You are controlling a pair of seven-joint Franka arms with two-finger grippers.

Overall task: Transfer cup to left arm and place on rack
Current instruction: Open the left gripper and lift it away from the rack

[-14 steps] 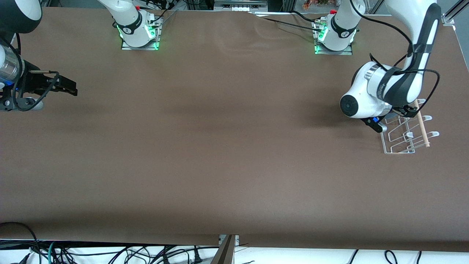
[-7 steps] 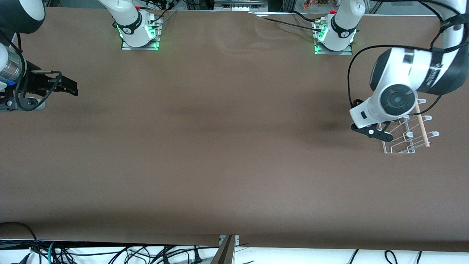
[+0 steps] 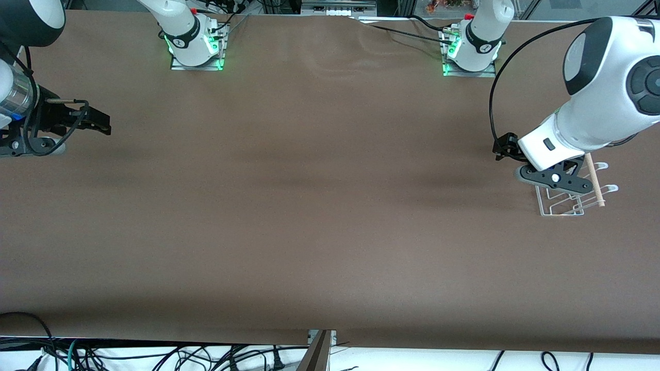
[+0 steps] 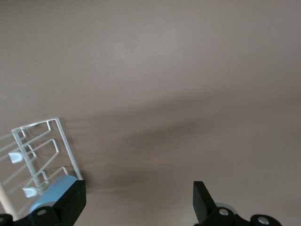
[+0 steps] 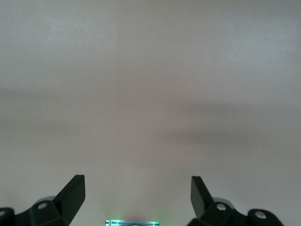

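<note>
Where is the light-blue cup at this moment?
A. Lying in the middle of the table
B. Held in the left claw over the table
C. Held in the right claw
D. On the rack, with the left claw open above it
D: the left wrist view shows the cup sitting on the rack, while the left claw is open and holds nothing.

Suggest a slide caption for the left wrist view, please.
Open left gripper above the table, with the light-blue cup sitting on the white wire rack.
</note>
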